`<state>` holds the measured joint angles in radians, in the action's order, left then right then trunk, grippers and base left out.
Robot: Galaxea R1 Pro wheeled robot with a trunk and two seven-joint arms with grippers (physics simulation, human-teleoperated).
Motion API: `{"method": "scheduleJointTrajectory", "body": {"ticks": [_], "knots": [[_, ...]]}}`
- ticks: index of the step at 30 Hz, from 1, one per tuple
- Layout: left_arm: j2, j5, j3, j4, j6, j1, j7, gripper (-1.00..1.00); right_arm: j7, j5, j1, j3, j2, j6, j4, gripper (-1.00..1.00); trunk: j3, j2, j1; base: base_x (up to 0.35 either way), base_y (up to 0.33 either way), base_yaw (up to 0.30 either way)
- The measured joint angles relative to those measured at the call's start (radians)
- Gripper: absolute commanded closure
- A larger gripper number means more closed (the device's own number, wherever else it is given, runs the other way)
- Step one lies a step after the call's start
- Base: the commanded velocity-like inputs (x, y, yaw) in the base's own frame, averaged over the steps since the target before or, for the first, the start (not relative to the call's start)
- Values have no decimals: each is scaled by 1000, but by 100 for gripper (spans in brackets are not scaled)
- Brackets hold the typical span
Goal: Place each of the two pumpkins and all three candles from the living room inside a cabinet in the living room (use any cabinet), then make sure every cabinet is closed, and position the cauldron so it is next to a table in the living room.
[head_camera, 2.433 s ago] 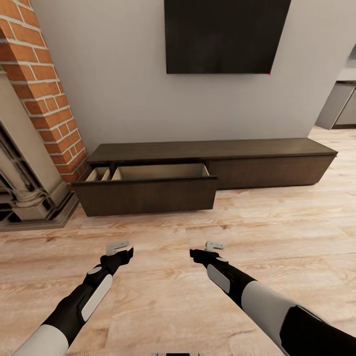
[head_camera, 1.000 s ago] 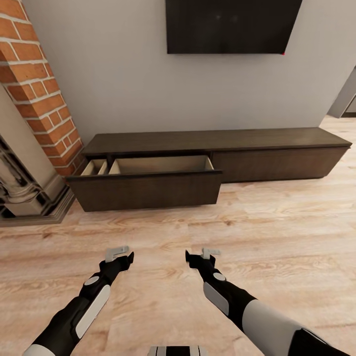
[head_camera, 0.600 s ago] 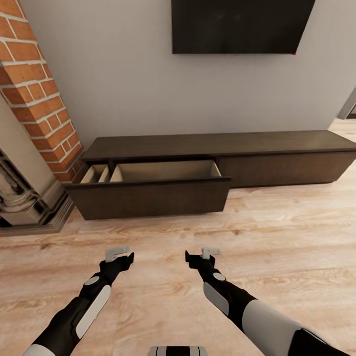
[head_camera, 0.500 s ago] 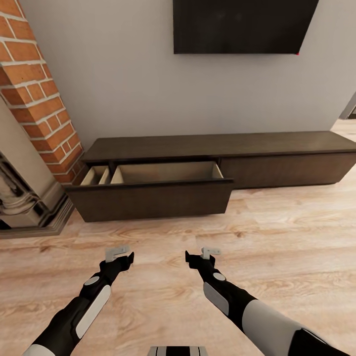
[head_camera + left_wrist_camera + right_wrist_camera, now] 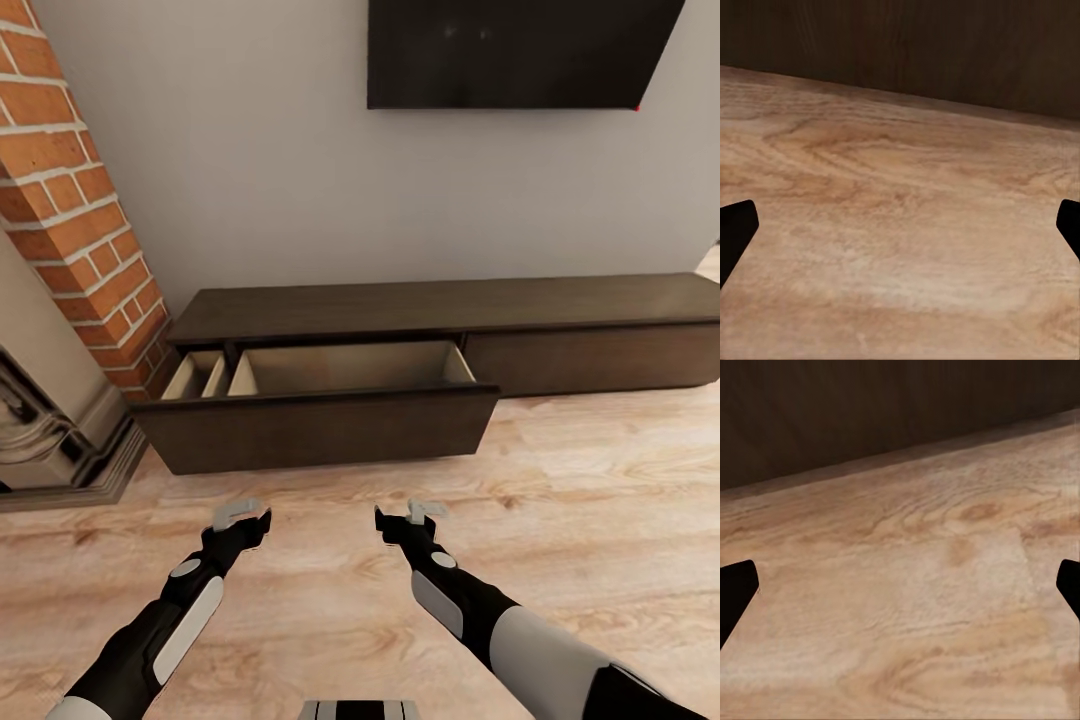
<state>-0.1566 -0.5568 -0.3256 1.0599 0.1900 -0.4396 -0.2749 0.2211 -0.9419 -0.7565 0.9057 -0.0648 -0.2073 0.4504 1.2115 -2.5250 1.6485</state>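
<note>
Wood floor (image 5: pixel 560 520) bare ahead; cabinet (image 5: pixel 600 300) on wall, left drawer (image 5: pixel 320 425) pulled out, brick fireplace (image 5: pixel 70 220) left. Left hand (image 5: pixel 243 517) and right hand (image 5: pixel 410 515) both spread, nothing held.

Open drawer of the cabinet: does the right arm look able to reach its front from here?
Probably yes: bare floor lies between the open right gripper and the drawer front; nothing blocks it.

Even, soft light with no glare; faint shadow under the cabinet (image 5: pixel 440 305); wrist views look soft and smeared, head view stretched at its edges.
</note>
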Motion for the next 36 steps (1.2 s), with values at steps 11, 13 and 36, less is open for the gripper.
{"method": "scheduleJointTrajectory", "body": {"ticks": [11, 13, 36], "knots": [[0, -1, 0, 0, 0, 0, 0, -100, 0, 0, 0, 0, 0, 0, -1, -100, 0, 0, 0, 293, 120, 0], [0, -1, 0, 0, 0, 0, 0, -100, 0, 0, 0, 0, 0, 0, -1, -100, 0, 0, 0, 293, 105, 0], [1, -6, 1, 0, 1, 0, 2, -100, -1, 0, 0, 0, 0, 1, -2, -100, 0, 0, 0, 311, 12, 0]]}}
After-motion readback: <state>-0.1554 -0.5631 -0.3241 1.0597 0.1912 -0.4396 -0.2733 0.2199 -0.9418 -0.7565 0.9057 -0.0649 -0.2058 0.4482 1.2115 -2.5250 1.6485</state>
